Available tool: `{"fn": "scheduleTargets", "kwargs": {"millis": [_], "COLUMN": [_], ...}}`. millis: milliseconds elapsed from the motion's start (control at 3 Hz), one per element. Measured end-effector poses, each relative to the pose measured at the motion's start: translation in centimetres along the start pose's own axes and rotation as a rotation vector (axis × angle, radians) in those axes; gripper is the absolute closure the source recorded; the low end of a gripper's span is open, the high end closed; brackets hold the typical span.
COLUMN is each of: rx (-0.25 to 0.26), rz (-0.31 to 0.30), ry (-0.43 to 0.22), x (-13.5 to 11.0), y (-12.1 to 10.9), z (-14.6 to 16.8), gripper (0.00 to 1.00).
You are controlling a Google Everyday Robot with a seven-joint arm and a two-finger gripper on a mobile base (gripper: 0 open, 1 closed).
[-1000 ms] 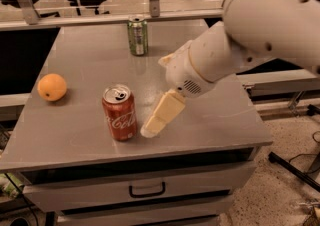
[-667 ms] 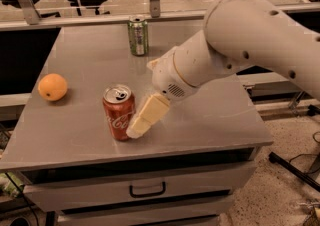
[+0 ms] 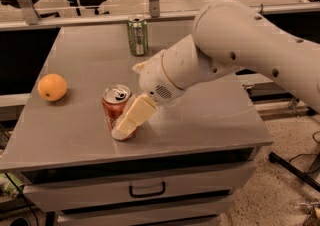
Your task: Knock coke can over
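Observation:
The coke can [image 3: 111,106], red with a silver top and pull tab, stands upright on the grey table [image 3: 200,125], near its front edge and left of centre. My gripper [image 3: 126,126] reaches down from the right on the white arm [image 3: 235,50]. Its cream-coloured tip lies against the can's right front side and hides the lower right part of the can. The tip is still some way above the table surface.
A green-and-silver soda can [image 3: 137,35] stands upright at the back of the table. An orange [image 3: 52,87] lies at the left. A drawer with a handle [image 3: 147,189] is below the front edge. Office chairs stand behind a rail at the back.
The arm has swung left across the table. The gripper has gone from beside the coke can to against its right front side. The can still stands upright in the same place.

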State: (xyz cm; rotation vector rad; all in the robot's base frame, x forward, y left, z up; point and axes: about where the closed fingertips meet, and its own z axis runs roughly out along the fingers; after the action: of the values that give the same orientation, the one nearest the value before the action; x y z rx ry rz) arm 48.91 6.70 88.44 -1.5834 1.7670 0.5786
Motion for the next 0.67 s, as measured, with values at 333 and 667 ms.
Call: {"fn": "scheduleTargets", "kwargs": {"millis": [333, 667], "rx": [-0.035, -0.087], "rz": [-0.006, -0.01], "ry": [-0.032, -0.052], "x": [-0.66, -1.02], "y": [0.65, 0.86], "z": [0.29, 0.11], "gripper": [0.18, 0.49]}}
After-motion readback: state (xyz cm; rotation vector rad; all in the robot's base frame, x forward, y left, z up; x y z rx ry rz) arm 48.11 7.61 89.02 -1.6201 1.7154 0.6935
